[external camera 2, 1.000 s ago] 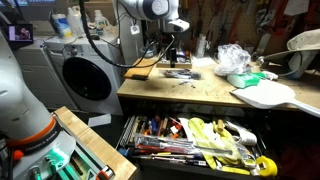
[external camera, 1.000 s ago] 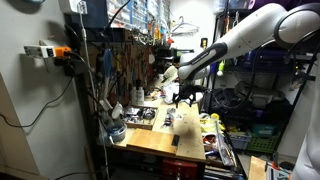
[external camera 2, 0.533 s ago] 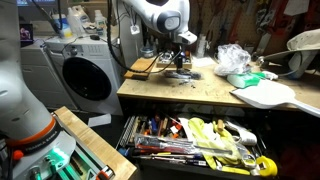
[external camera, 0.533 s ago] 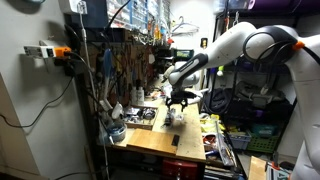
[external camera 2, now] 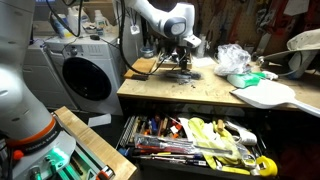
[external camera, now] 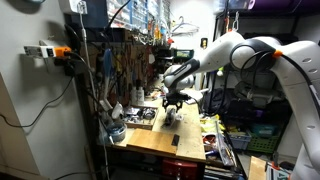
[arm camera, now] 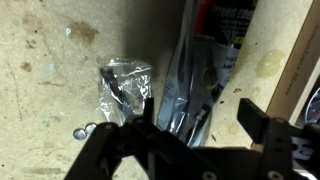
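**Ana:** What kind of room is this?

**Ben:** It is a workshop. A wooden table (external camera 2: 195, 90) stands beside a washing machine (external camera 2: 85, 75). Under the table a drawer (external camera 2: 200, 138) full of tools is pulled open. More tools hang on the wall (external camera: 120, 60).

**Ana:** What has changed?

**Ben:** A second ago the pincer (external camera 2: 178, 66) was higher up. Now it is lower, close over the table top.

**Ana:** What is under it?

**Ben:** A dark shiny packet (arm camera: 200, 75), long and crinkly, lies flat on the table. A small clear bag (arm camera: 125, 80) lies just beside it.

**Ana:** Is the pincer holding the packet?

**Ben:** No. In the wrist view its two fingers (arm camera: 258, 125) stand wide apart, just over the packet.
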